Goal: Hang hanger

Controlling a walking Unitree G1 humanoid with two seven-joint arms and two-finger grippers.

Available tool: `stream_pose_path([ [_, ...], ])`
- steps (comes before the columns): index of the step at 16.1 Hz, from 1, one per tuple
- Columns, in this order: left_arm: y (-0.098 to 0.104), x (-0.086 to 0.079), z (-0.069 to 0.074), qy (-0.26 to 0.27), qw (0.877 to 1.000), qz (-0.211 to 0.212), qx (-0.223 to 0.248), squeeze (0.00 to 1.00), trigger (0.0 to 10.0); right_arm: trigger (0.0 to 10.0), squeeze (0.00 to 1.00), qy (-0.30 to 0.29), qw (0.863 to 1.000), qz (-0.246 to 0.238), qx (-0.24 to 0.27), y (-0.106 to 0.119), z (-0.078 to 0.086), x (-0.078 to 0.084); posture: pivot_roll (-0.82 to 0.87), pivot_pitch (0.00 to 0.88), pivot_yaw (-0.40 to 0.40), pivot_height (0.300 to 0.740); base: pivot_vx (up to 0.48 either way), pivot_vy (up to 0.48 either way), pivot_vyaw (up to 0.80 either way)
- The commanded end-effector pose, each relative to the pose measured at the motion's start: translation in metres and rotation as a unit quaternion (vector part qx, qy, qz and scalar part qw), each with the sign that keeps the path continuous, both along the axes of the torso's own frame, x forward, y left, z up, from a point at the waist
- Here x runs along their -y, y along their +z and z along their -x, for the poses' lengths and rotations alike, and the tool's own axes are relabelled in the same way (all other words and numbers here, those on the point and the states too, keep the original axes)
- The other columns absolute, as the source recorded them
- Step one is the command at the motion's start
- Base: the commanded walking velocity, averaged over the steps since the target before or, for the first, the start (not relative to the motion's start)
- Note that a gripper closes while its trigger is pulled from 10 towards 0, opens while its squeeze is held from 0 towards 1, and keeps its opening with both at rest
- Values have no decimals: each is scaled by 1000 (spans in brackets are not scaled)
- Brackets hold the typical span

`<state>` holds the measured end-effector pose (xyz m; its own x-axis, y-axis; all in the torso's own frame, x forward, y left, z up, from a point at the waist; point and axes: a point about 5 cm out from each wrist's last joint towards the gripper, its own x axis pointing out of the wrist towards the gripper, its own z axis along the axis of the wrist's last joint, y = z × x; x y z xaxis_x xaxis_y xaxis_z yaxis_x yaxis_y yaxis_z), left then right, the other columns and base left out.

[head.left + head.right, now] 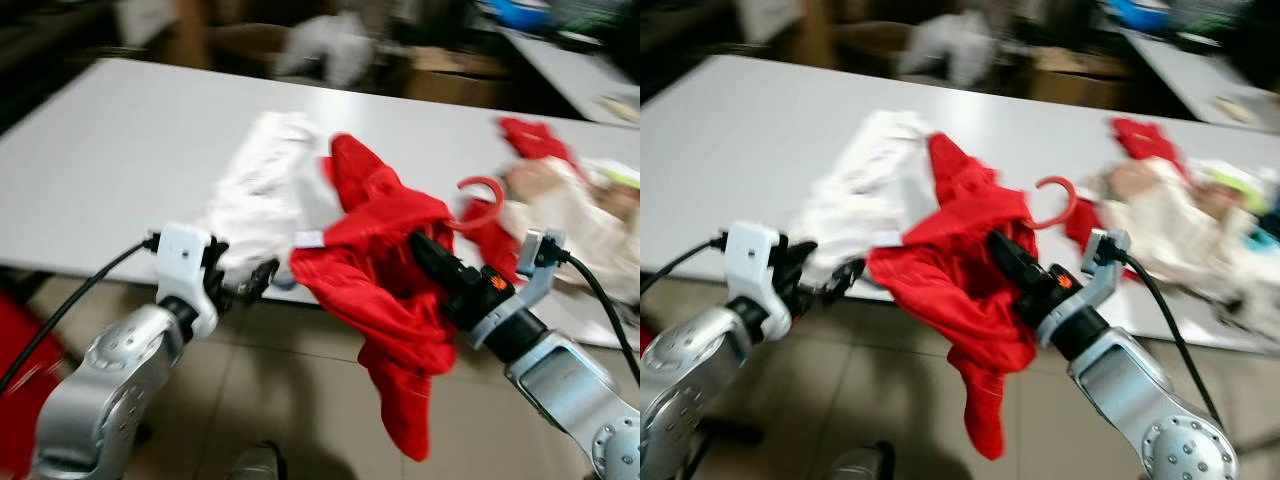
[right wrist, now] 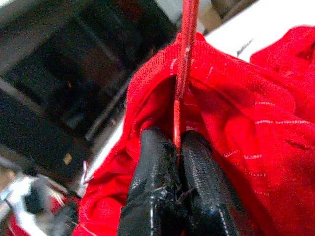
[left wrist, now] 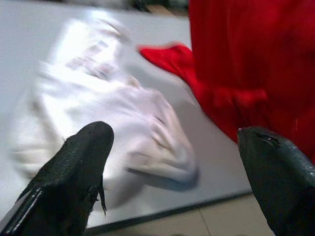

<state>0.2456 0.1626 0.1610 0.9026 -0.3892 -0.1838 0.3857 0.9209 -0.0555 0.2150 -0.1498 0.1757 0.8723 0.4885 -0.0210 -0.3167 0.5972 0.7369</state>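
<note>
A red garment (image 1: 385,290) hangs on a red hanger whose hook (image 1: 487,200) sticks up over the table's front edge. My right gripper (image 2: 178,147) is shut on the hanger's thin red neck (image 2: 184,73), with the cloth bunched around its fingers (image 1: 432,258). The garment droops below the table edge toward the floor. My left gripper (image 1: 250,280) stands open at the front edge, beside a white garment (image 1: 255,190) that lies on the table. In the left wrist view, that white garment (image 3: 113,118) lies between the spread fingertips (image 3: 81,162).
The long white table (image 1: 110,150) runs across the view. More clothes, red and cream (image 1: 570,200), are heaped on it at the right. Tiled floor (image 1: 260,390) lies below the front edge. Boxes and clutter sit behind the table.
</note>
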Motion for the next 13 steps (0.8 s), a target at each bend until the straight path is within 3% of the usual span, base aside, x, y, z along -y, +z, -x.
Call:
stream_pose_path([
  [1,3,2,-1,2,1000,-11,14,1000,10000,10000,0,-1,1000,16,8,1,2,0,51,5,-55,740,0,-300,800],
  [2,1,5,-2,-3,1000,-15,19,1000,10000,10000,0,-6,999,35,12,-2,2,0,48,4,-55,740,0,-311,0],
  [4,0,10,-2,-15,999,-36,30,1000,10000,10000,0,-32,999,26,16,-5,3,2,51,8,-52,740,0,-307,0],
  [6,1,12,-3,-15,999,-16,28,1000,10000,10000,0,-43,999,12,19,-7,7,2,46,9,-32,740,0,-330,544],
  [13,0,18,-6,-38,998,-26,32,1000,10000,10000,0,7,999,30,45,-7,24,-2,30,17,-3,740,0,-391,785],
])
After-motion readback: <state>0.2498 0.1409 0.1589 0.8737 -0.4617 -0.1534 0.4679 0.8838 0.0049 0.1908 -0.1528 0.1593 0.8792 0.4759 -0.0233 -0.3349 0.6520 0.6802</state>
